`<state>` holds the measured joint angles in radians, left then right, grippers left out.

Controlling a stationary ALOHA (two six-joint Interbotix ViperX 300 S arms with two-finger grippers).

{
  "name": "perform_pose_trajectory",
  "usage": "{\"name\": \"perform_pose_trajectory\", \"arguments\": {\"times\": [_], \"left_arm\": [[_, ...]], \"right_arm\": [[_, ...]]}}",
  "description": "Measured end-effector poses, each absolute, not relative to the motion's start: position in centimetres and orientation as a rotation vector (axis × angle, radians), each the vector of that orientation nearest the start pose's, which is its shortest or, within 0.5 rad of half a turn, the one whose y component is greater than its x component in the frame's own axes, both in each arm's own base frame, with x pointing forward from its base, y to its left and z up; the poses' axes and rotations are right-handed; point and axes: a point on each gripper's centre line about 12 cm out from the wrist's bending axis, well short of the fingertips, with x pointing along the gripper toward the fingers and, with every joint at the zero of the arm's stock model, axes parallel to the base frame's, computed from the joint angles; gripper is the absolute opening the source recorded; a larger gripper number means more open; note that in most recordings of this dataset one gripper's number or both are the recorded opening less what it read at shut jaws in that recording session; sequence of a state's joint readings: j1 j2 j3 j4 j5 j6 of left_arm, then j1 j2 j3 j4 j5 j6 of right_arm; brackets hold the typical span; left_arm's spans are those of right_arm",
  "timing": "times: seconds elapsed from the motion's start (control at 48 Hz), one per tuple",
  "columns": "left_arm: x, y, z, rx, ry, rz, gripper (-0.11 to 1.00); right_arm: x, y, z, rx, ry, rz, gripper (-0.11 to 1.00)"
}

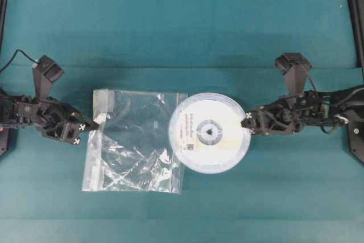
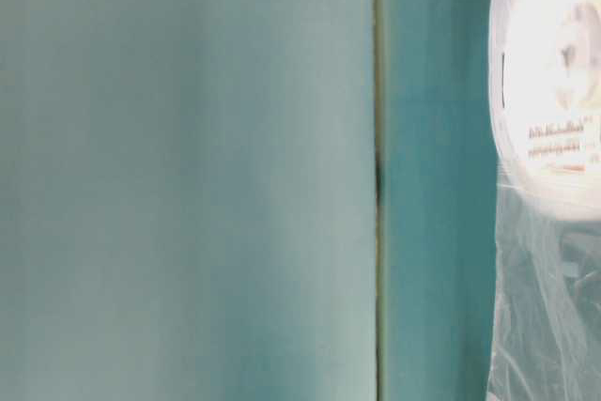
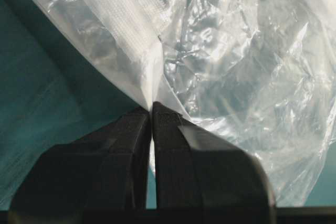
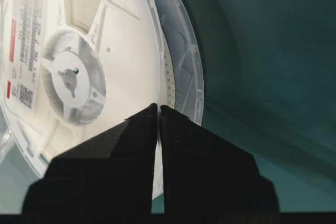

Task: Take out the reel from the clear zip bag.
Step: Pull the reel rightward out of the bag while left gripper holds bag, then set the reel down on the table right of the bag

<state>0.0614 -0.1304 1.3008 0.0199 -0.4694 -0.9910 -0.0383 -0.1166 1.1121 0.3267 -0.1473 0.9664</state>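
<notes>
Reel [image 1: 208, 132] and clear zip bag [image 1: 135, 140] are seen side by side on the green table [image 1: 182, 27] in the overhead view. The reel is almost fully out of the bag; only its left edge is touching or slightly overlapping the bag's right border. The left claw [image 1: 94, 123] is pressed together on the left edge of the bag, near the zip strip. The right claw [image 1: 245, 124] is pinching the right rim of the reel.

In the table-level view only a part of the scene is shown, at the right border. The reel [image 2: 554, 91] is seen above the crinkled bag [image 2: 545, 307], and the bag's film seems to meet the reel's lower edge, but the picture is blurred and whether a part is inside cannot be told.

In the left wrist view the left claw [image 3: 152, 109] is closed on a fold of the bag [image 3: 236, 77], beside the white zip strip.

In the right wrist view the right claw [image 4: 158, 109] is closed on the thin translucent rim of the reel [image 4: 105, 56], and the grey hub and the label with red stripe are visible.

As a judgement, the task is nearly finished: the extraction is mostly done, and what is left is to draw the reel clear of the bag's mouth and to put it down apart.
</notes>
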Motion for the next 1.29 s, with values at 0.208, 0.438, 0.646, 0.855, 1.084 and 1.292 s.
{"name": "perform_pose_trajectory", "arguments": {"times": [0.208, 0.438, 0.646, 0.855, 1.084, 1.292], "left_arm": [[22.8, 1.3, 8.0, -0.956, 0.618, 0.386, 0.01], [22.9, 1.3, 8.1, -0.958, 0.616, 0.386, 0.01], [22.9, 1.3, 8.1, -0.958, 0.615, 0.385, 0.01], [22.9, 1.3, 8.1, -0.958, 0.616, 0.386, 0.01], [22.9, 1.3, 8.1, -0.958, 0.616, 0.386, 0.01], [22.9, 1.3, 8.1, -0.958, 0.616, 0.386, 0.01]], "right_arm": [[24.9, -1.5, 9.4, 1.206, 0.697, -0.624, 0.02], [23.0, -1.5, 9.7, 1.215, 0.703, -0.627, 0.02], [21.4, -1.7, 9.9, 1.226, 0.69, -0.633, 0.02], [20.6, -1.8, 9.9, 1.232, 0.695, -0.645, 0.02], [20.5, -1.8, 9.8, 1.232, 0.707, -0.648, 0.02], [20.5, -1.8, 9.8, 1.232, 0.708, -0.648, 0.02]]}}
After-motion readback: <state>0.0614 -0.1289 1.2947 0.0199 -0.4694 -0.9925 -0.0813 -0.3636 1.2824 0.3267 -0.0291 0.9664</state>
